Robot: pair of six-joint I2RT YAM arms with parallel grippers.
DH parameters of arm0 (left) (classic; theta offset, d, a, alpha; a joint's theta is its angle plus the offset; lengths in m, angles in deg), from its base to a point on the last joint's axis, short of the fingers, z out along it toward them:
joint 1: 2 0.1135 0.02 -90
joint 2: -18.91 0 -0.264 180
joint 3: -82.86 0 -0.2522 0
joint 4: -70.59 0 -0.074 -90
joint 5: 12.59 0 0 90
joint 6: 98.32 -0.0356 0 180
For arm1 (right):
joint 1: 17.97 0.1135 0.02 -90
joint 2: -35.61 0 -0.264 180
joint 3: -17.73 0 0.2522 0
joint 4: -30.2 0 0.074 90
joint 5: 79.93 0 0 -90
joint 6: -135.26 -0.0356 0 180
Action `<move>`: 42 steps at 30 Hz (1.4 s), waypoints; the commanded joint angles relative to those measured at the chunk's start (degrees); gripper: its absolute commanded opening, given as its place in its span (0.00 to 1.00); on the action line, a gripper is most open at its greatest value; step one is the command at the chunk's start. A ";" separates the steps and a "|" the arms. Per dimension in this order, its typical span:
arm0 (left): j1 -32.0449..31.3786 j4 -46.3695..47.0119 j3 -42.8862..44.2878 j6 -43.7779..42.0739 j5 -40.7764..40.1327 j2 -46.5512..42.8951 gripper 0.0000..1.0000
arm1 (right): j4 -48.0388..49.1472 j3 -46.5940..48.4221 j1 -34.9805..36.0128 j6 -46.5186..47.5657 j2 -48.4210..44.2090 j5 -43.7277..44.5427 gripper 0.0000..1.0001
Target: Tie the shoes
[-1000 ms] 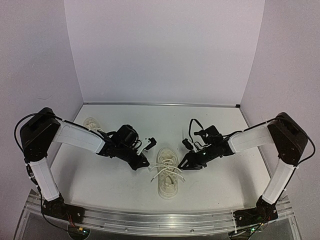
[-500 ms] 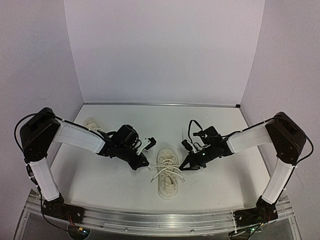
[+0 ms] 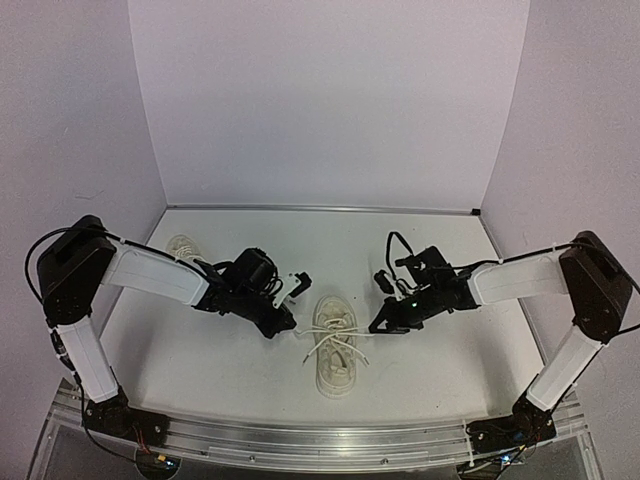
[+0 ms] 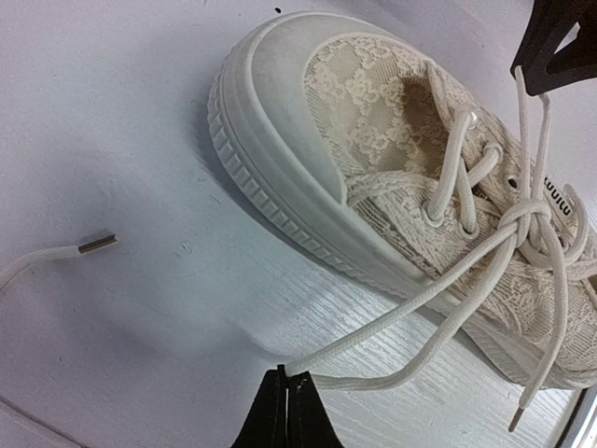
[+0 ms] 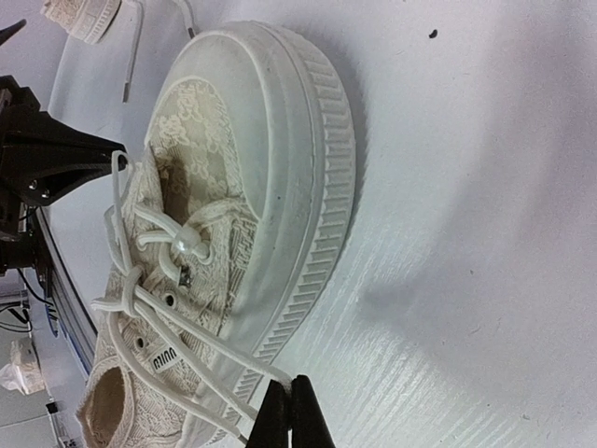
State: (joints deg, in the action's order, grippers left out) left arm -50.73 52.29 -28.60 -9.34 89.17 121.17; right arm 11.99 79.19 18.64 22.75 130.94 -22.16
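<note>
One cream lace sneaker (image 3: 335,345) lies in the middle of the table, toe toward the back wall. Its white laces (image 4: 448,289) are crossed in a knot (image 4: 524,220) over the tongue. My left gripper (image 3: 288,324) is just left of it, shut on a lace loop (image 4: 287,371). My right gripper (image 3: 376,327) is just right of it, shut on the other lace loop (image 5: 291,383). The shoe fills both wrist views (image 4: 373,159) (image 5: 252,187). The second sneaker (image 3: 182,246) lies at the far left behind my left arm; it also shows in the right wrist view (image 5: 84,14).
A loose lace end with a metal tip (image 4: 95,244) lies on the table left of the middle shoe. White walls close the back and both sides. The arm bases stand on a metal rail (image 3: 320,440) at the near edge.
My right arm has stretched out and drawn its gripper a little to the right with the lace loop. My left gripper has hardly moved.
</note>
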 commanded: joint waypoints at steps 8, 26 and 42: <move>0.93 -3.34 -0.71 0.49 -8.72 -4.59 0.00 | -4.95 -1.63 -0.30 1.40 -2.35 7.96 0.00; 2.34 -3.33 -2.19 0.49 -9.63 -4.78 0.00 | -6.73 -2.43 -0.30 2.78 -2.19 9.70 0.00; 4.14 -2.96 -2.95 0.49 -9.03 -4.83 0.00 | -7.41 -3.25 -1.99 3.52 -2.82 9.74 0.00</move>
State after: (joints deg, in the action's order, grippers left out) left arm -50.21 52.40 -29.90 -9.36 86.29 118.29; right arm 9.50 77.72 18.83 25.45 129.76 -17.39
